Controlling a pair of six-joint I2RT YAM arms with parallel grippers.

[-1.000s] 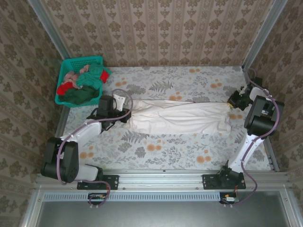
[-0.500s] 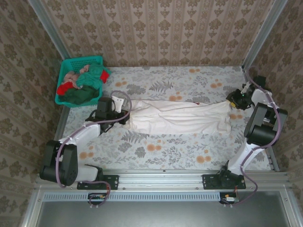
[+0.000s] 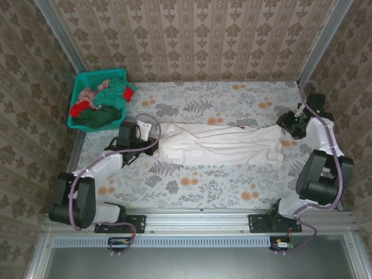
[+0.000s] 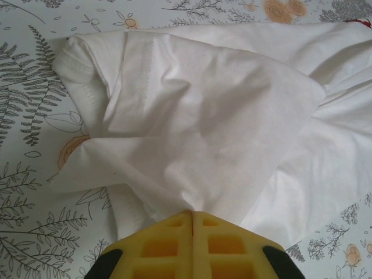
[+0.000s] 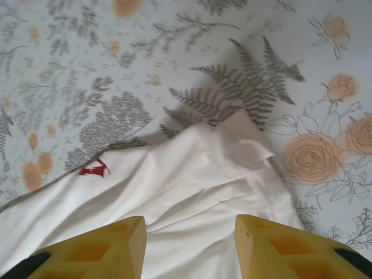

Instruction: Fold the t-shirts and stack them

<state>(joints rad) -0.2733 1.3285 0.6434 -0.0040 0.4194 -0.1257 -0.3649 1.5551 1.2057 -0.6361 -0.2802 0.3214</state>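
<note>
The left gripper (image 4: 193, 215) has its yellow fingers pressed flat together. A fold of the white t-shirt (image 4: 197, 128) is pinched at their tips and fans out ahead of them. The right gripper (image 5: 190, 235) stands with its jaws apart, with cloth lying beneath the gap.

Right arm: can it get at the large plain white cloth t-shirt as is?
Probably yes: the right hand hangs open over the white t-shirt's end, nothing between them; the left hand grips only the opposite end.
</note>
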